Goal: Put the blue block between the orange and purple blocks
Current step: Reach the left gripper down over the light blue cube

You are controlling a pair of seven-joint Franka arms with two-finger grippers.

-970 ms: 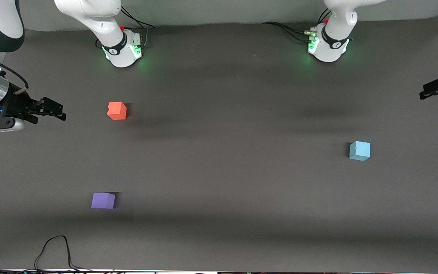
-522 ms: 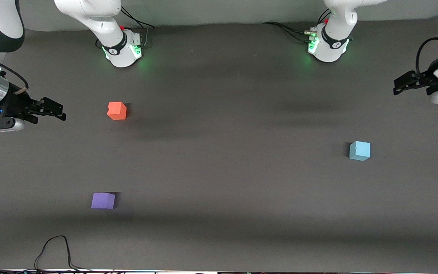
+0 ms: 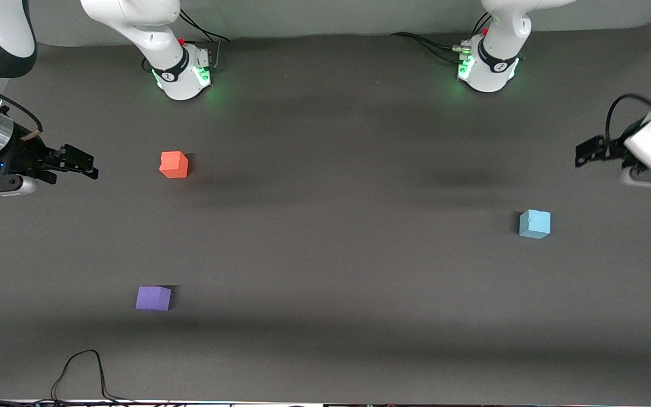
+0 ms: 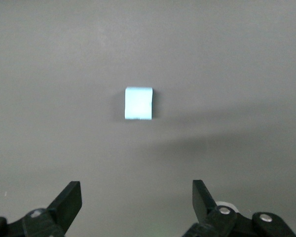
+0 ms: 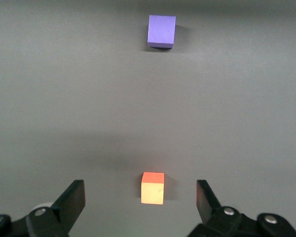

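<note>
While the left gripper [image 3: 584, 152] hangs in the air over the bare mat at the left arm's end of the table, its fingers [image 4: 69, 200] stand spread wide with nothing between them. The blue block [image 3: 534, 224] sits flat on the dark grey mat [image 3: 325, 254], clear of the gripper and untouched. In the left wrist view the block [image 4: 138, 103] shows ahead of the open fingertips, roughly centred between them but well apart from both, with one pale face lit bright.

The right gripper [image 3: 85, 165] waits in the air over the right arm's end of the table, its fingers [image 5: 73, 199] also wide apart and empty. The orange block [image 3: 174, 164] lies on the mat just past those fingertips, toward the middle of the table; in the right wrist view it [image 5: 153, 187] sits between the two finger tips' lines, not touched by either. The purple block [image 3: 153, 298] rests nearer to the front camera than the orange one, at the same end of the table, and the mat between the two is bare. The right wrist view shows the purple cube [image 5: 161, 30] well apart from the orange one.

The blue block stands well apart from both other cubes, near the left arm's end. A black cable [image 3: 82, 370] loops on the mat at the edge nearest the front camera.
</note>
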